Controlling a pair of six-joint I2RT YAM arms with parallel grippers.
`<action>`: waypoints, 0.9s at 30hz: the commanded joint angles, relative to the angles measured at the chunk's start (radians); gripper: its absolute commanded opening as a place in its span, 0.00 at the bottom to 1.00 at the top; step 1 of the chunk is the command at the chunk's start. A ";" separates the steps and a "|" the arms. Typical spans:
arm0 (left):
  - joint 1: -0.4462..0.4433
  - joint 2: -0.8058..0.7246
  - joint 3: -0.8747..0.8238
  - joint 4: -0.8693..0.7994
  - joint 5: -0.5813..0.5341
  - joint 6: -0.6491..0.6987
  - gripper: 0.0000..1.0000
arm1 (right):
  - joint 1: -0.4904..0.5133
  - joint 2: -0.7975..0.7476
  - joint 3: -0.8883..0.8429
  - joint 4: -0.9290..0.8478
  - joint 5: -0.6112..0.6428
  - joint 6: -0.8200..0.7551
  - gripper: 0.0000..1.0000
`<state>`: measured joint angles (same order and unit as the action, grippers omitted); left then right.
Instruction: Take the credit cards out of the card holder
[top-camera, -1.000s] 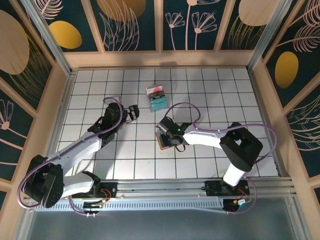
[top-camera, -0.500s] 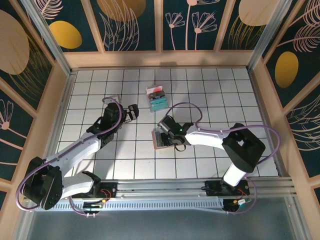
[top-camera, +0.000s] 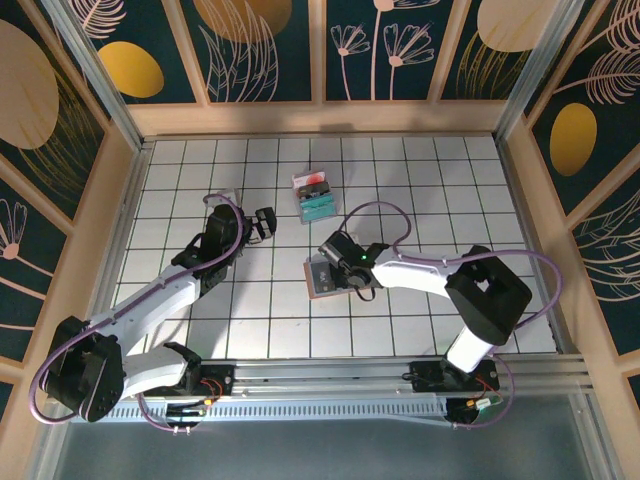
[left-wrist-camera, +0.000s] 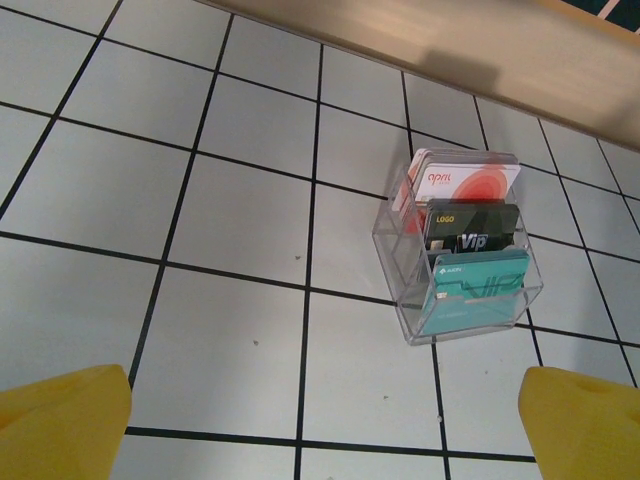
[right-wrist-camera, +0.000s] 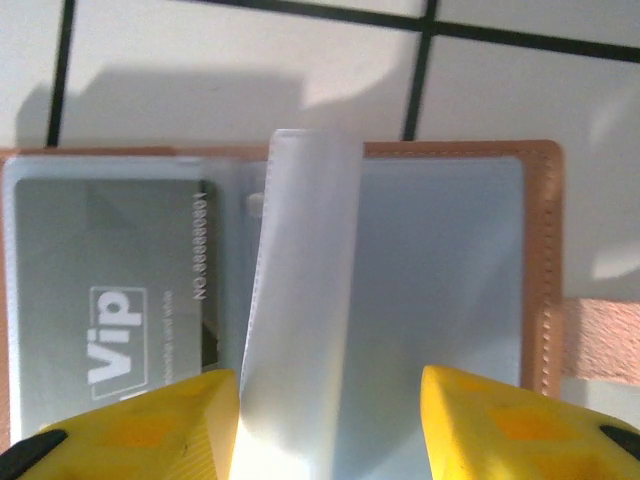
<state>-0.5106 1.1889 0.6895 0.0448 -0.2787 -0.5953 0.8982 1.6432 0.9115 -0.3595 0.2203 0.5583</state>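
A card rack is faced by the wide-open, empty left gripper. The card holder, now unfolded, is straddled by the half-open, empty right gripper.

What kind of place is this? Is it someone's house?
Not a house, most likely a robot practice booth: a left arm and right arm bolted to a rail at the edge of a white gridded table, painted flower panels all round, and a card holder laid out.

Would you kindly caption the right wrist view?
Right jaws straddle a clear plastic sleeve of the open tan leather-like card holder, beside a grey VIP card.
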 joint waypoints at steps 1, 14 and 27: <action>0.002 -0.011 0.034 -0.020 -0.015 0.026 0.99 | -0.030 -0.051 -0.010 -0.012 0.036 0.030 0.51; -0.139 0.044 0.013 -0.054 -0.151 -0.010 0.99 | -0.105 -0.107 -0.083 0.046 0.015 0.054 0.48; -0.400 0.224 0.026 -0.144 -0.270 -0.047 0.99 | -0.184 -0.124 -0.106 0.081 -0.020 0.016 0.47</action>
<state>-0.8688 1.3708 0.6964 -0.0418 -0.4877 -0.6209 0.7341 1.5547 0.8192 -0.3031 0.2073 0.5835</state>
